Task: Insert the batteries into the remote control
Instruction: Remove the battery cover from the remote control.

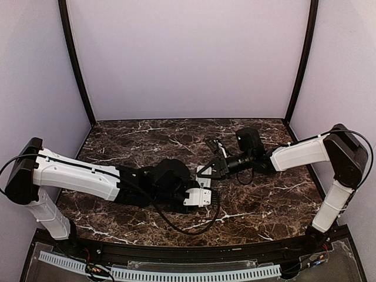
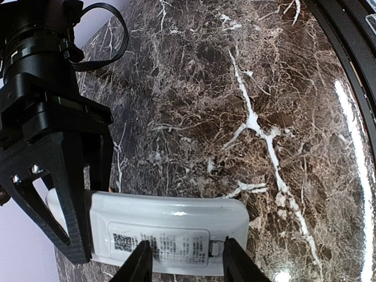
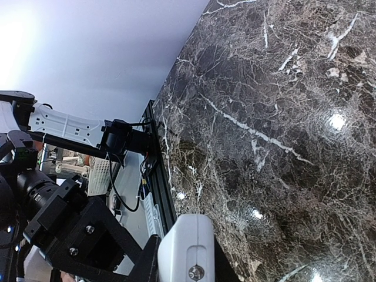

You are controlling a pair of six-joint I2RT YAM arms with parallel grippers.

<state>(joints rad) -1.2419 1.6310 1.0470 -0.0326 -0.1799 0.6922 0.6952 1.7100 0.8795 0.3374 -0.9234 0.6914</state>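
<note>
**Fingers of both arms meet at the remote control over the middle of the bench**

The remote control (image 2: 176,217) hangs clear of the marble over the middle of the bench (image 2: 264,88), a little toward the near edge. Its labelled back faces the left wrist camera. The right gripper (image 3: 183,267) is clamped tight on one end of it and carries it.

The left gripper (image 2: 188,264) stands part open with its two fingers laid over the labelled face near the free end. I can make out nothing gripped between them, and I cannot tell whether they touch the plastic.

The remote's long axis runs from one left finger to the other, not through the gap. Closing them would therefore not pinch the body across its width. The left arm is the nearer one to the small catch beside the label, so I judge the coming move is its own: working the back cover while the right arm steadies the remote.

No batteries show in any view.
</note>
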